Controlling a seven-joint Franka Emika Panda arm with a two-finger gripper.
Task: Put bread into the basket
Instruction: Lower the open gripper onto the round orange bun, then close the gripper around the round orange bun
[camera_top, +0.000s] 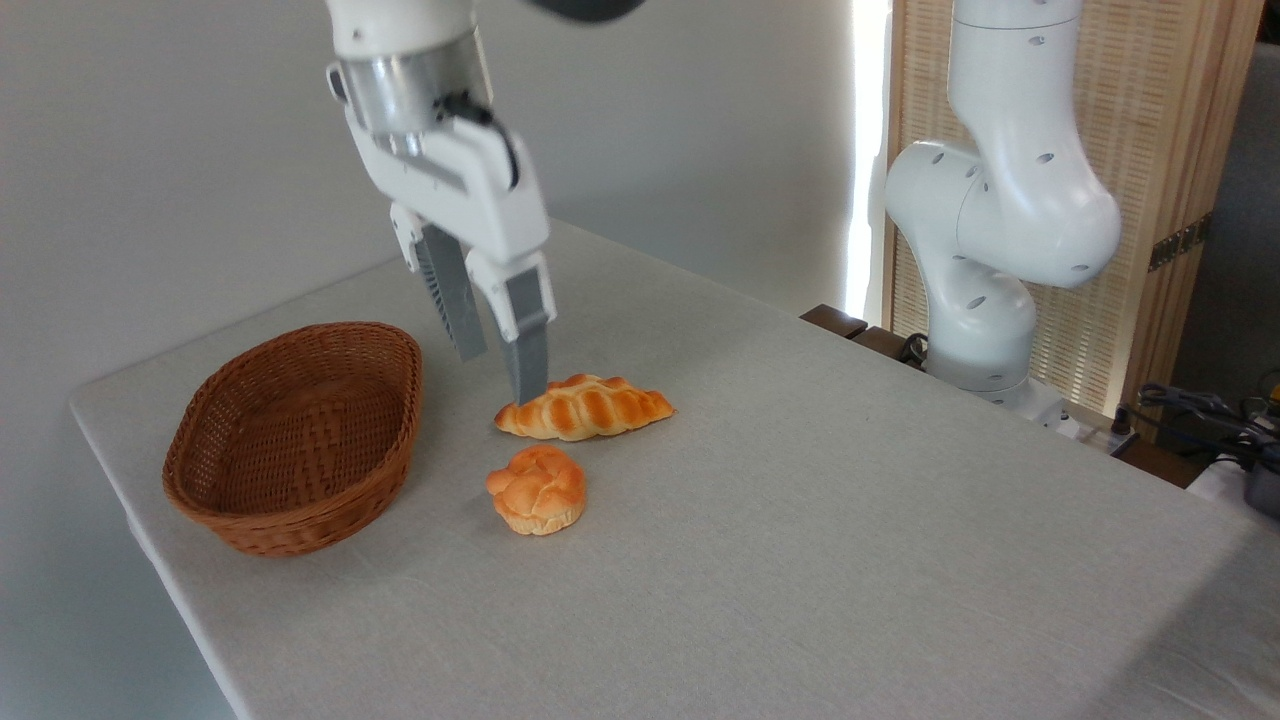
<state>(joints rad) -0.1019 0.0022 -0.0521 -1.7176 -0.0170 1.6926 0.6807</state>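
Hovering with jaws parted and empty, the gripper (497, 372) sits by the braided loaf (585, 407). The bread (538, 488) lies on the table (800, 560), near the basket (300, 435). Descending here risks grabbing the loaf instead

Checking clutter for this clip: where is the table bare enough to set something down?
The table is bare right of the loaf and in front of the bun. Crowded: the strip between basket and breads, under the open gripper.
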